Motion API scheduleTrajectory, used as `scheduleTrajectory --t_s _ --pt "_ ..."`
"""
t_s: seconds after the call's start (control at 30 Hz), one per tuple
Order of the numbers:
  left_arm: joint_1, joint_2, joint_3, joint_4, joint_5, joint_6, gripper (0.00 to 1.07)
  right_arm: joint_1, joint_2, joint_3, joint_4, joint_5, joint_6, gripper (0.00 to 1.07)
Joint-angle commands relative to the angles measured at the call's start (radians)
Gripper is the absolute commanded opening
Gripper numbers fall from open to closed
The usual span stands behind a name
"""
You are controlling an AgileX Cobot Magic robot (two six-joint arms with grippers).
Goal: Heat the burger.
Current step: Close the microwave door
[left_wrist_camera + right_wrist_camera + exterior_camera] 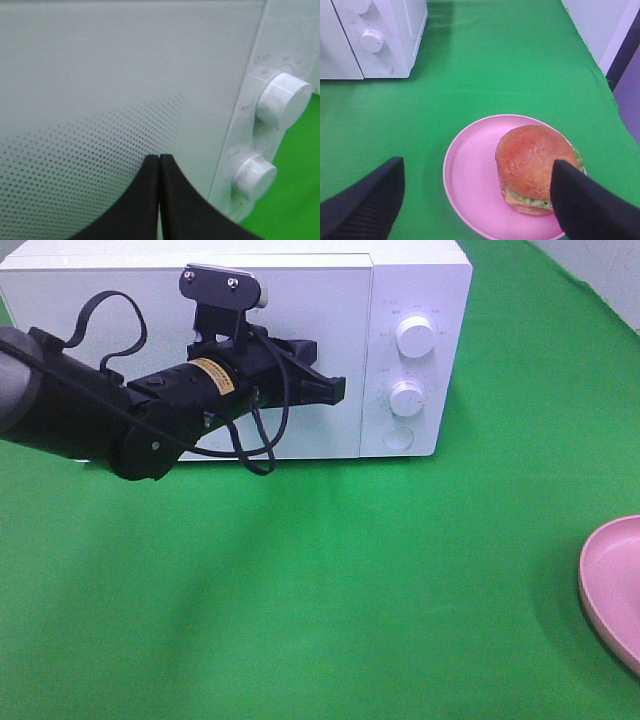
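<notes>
While the microwave [235, 350] door is closed, left hand [335, 390] pinched shut at the door, probably to open it | right hand [477, 200] spread wide over burger [536, 167] on pink plate [470, 180] near desk's right edge

right wrist view, contents: one burger [535, 167], glossy brown bun, lettuce and cheese at its edge, sat off-centre on a pink plate [467, 175]. plate lay on the green desk [495, 70]. white microwave [395, 45] with a dial [372, 40] stood well apart. right tool [475, 200] hung above, jaws spread wide, empty.
</notes>
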Motion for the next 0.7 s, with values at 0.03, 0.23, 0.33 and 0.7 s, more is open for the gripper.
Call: scheduleTrajectory --t_s 0.03,0.23,0.33,0.7 --pt "0.033 0.012 -0.048 -0.101 -0.025 0.000 0.00 -0.006 -0.027 0.001 0.002 -0.015 -0.007 0.76" --pt "0.018 -0.007 -0.032 -0.073 0.003 -0.007 0.00 -0.006 -0.027 0.001 0.002 -0.015 -0.007 0.76" --pt "-0.007 -0.043 0.018 -0.071 0.041 -0.007 0.00 -0.006 -0.027 0.001 0.002 -0.015 -0.007 0.76" --pt "-0.073 -0.205 0.206 -0.074 0.251 -0.008 0.58 -0.006 -0.027 0.001 0.002 -0.015 -0.007 0.76"
